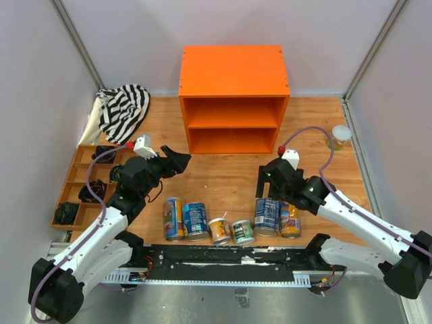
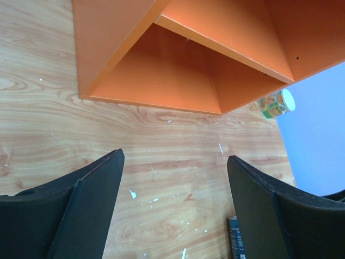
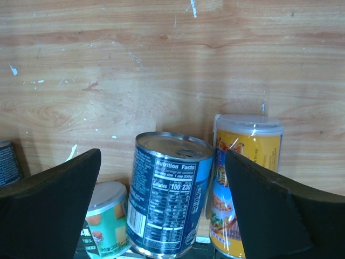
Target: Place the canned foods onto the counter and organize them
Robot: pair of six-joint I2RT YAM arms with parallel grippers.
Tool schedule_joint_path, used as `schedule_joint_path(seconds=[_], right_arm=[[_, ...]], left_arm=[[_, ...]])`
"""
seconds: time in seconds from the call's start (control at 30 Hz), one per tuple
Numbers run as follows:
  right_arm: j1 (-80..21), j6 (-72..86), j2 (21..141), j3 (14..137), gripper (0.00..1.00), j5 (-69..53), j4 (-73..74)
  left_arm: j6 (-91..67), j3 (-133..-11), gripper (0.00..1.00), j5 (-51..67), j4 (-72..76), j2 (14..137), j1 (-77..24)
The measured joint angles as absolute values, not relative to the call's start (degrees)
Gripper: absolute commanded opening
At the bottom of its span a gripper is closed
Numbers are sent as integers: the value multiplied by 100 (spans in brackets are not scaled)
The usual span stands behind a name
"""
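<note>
along the near edge of the desk [image 1: 223, 179], just ahead of the arm bases, six cans stand upright in a row: a tall yellow-and-blue can [image 1: 173, 218], a wide blue can [image 1: 195, 221], a small yellow can [image 1: 219, 230], a small green can [image 1: 243, 231], a second wide blue can [image 1: 267, 216] and a second tall yellow can [image 1: 290, 220]. a white-lidded can [image 1: 340, 137] stands apart near the right wall, beside the orange counter [image 1: 233, 67], which sits at the far middle of the desk. the right hand [image 3: 161, 152] hangs over the second wide blue can and its tall neighbour, fingers spread wide, gripping nothing. the left hand [image 2: 174, 155] — open too, and empty — is over bare wood, pointed at the counter's lower compartment. at far left lie a brown tray [image 1: 88, 146] and a striped cloth [image 1: 125, 108].
</note>
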State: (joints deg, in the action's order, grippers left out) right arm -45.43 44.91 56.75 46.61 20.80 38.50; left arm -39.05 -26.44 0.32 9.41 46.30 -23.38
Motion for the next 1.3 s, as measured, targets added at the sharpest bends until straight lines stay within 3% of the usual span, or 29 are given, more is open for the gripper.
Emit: schedule_joint_path(seconds=[0.57,1.3], right_arm=[[-5249,5553,6302,5192,98,2532,4860],[-5290,6458,7135,5201,98,2305,5103]], left_arm=[[-3909,-2558,82,95,941,4541,-2338],[-3903,-2556,82,128,932,4333,-2338]])
